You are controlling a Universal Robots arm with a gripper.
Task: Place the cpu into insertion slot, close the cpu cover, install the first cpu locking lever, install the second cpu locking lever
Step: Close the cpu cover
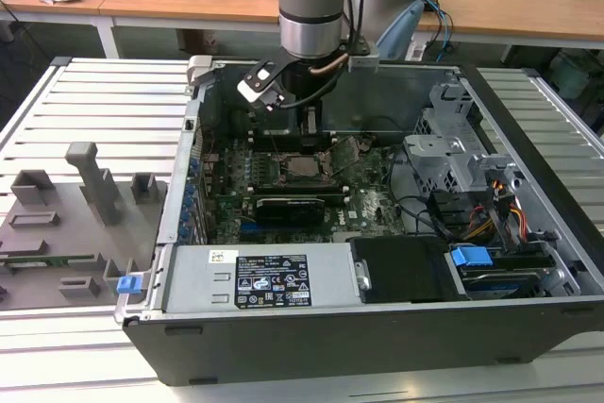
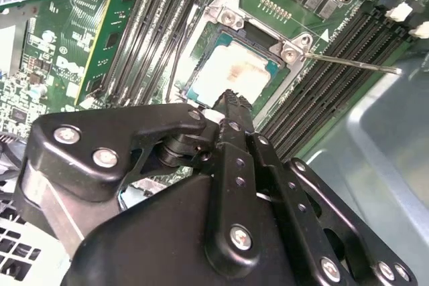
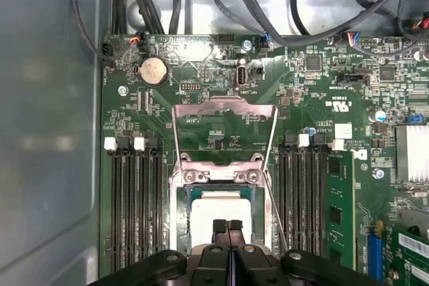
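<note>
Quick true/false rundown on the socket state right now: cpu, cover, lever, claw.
1. The cpu sits in the insertion slot. True.
2. The cpu cover is closed over the cpu. False: it is swung open, away from the socket.
3. The claw is wide open. False: it is shut, just over the cpu.
4. A thin locking lever sticks out free beside the socket. True.
</note>
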